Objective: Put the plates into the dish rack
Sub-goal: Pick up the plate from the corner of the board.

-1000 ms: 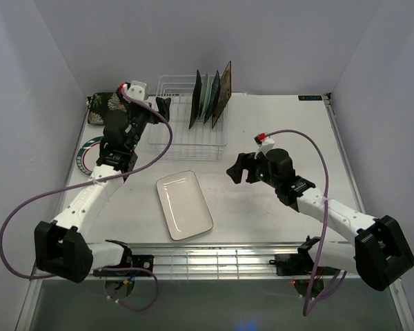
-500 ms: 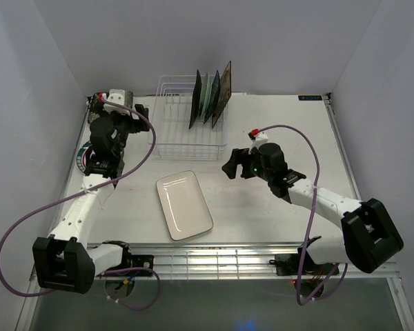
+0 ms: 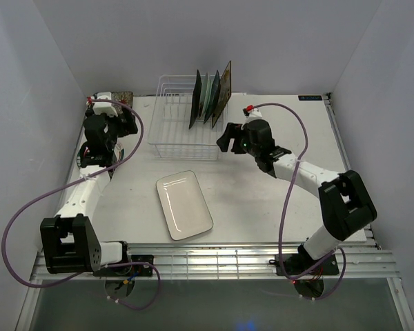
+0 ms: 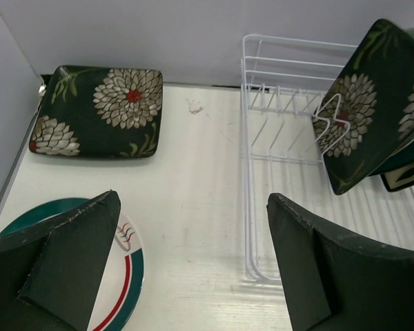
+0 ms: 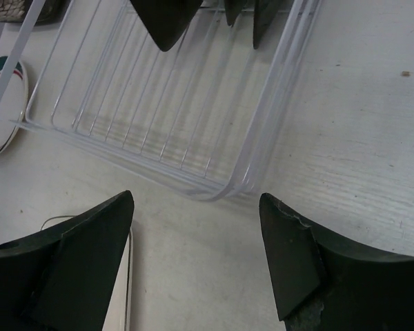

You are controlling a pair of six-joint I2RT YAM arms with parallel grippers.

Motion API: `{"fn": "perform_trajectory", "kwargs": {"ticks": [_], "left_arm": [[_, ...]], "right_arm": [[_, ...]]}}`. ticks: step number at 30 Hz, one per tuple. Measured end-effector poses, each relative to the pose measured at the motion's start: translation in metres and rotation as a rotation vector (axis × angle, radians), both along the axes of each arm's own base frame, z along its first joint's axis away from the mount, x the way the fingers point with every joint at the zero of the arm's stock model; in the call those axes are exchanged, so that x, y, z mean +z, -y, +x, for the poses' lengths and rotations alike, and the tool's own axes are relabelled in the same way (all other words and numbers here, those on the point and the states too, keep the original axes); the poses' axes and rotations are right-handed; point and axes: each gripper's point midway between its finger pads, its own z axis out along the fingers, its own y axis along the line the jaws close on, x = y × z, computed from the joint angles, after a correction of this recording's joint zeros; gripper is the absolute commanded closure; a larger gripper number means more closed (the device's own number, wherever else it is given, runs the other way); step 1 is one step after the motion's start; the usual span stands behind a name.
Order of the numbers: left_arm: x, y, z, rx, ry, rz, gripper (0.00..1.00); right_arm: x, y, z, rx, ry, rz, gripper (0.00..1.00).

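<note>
The white wire dish rack (image 3: pixel 183 131) stands at the back middle, with several plates (image 3: pixel 210 96) upright at its right end. The front one is dark floral (image 4: pixel 362 103). A white rectangular plate (image 3: pixel 184 205) lies flat in front of the rack. A dark square floral plate (image 4: pixel 100 110) lies in the back left corner. A round white green-rimmed plate (image 4: pixel 121 276) lies under my left gripper (image 4: pixel 193 262), which is open and empty, left of the rack (image 4: pixel 290 138). My right gripper (image 5: pixel 196 262) is open and empty over the table just outside the rack's near right corner (image 5: pixel 241 183).
The side wall runs close along the left of the left arm (image 3: pixel 90 179). The back wall is right behind the rack. Purple cables (image 3: pixel 300 148) loop off both arms. The rectangular plate's edge (image 5: pixel 129 289) shows by my right gripper's left finger.
My left gripper swung left, away from the rack toward the back left corner. My right gripper moved back and left, up to the rack's near right corner. No plate moved.
</note>
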Motion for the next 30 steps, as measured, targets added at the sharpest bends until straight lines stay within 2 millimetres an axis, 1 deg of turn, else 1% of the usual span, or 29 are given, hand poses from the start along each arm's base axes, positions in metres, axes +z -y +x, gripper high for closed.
{"fn": "perform_trajectory", "kwargs": {"ticks": [4,5,6,8,12,16,17,20,30], "left_arm": [[-0.013,-0.008,-0.001,0.019,-0.029,-0.004,0.02],[-0.014,-0.008,-0.001,0.02,-0.031,-0.005,0.02],[-0.014,-0.008,-0.002,0.02,-0.032,-0.005,0.02],[-0.014,-0.009,-0.002,0.021,-0.028,-0.004,0.02],[-0.019,-0.012,-0.003,0.039,-0.036,0.002,0.02],[-0.019,-0.015,-0.003,0.053,-0.035,0.007,0.02],[-0.018,-0.015,-0.003,0.055,-0.035,0.008,0.02],[-0.018,-0.017,-0.003,0.061,-0.033,0.011,0.02],[-0.018,-0.023,-0.003,0.083,-0.033,0.021,0.02]], "right_arm": [[-0.019,0.002,0.025,-0.036,-0.044,-0.008,0.28],[-0.023,0.003,0.03,-0.044,-0.053,-0.01,0.32],[-0.026,0.004,0.035,-0.052,-0.062,-0.011,0.39],[-0.031,0.005,0.045,-0.066,-0.073,-0.008,0.42],[-0.037,0.004,0.059,-0.067,-0.087,0.002,0.56],[-0.041,0.004,0.066,-0.07,-0.096,0.008,0.6],[-0.041,0.003,0.067,-0.067,-0.099,0.011,0.62],[-0.04,0.004,0.07,-0.065,-0.098,0.016,0.65],[-0.039,0.007,0.072,-0.063,-0.098,0.025,0.65]]}}
